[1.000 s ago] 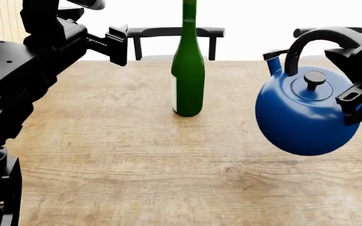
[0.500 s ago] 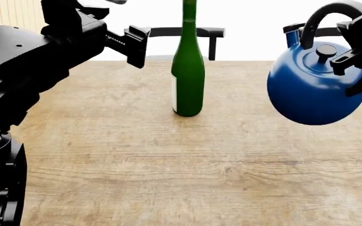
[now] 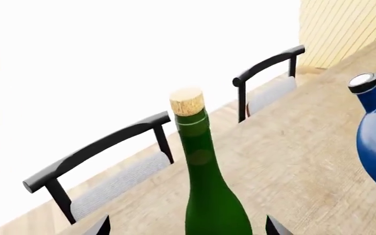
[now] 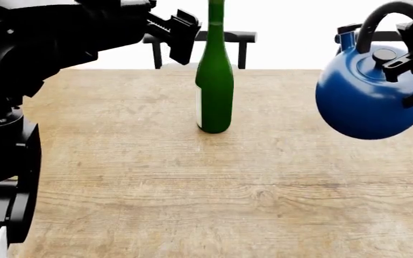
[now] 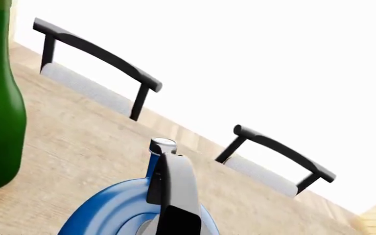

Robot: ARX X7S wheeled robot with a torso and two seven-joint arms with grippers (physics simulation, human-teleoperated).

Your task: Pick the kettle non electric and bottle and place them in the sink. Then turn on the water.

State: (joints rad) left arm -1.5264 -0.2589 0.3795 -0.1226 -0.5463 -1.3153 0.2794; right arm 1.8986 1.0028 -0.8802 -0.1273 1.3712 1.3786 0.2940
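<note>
Kettle [image 4: 364,94] hangs in the air off the table's [image 4: 192,183] right side, tilted, carried by its black arched handle [image 4: 378,19] in my right gripper [image 4: 411,40], which is clenched around that handle. From the right wrist camera I see the handle running straight down toward the blue body [image 5: 109,210] and spout [image 5: 162,147]. The green bottle [image 4: 214,80] stands upright on the wooden table near its far edge, well apart from the kettle. My left gripper [image 4: 181,32] hovers just beside the bottle's neck, fingers [image 3: 103,226] open toward the bottle [image 3: 211,191], not touching it. Two chairs [image 3: 109,166] stand beyond the table.
</note>
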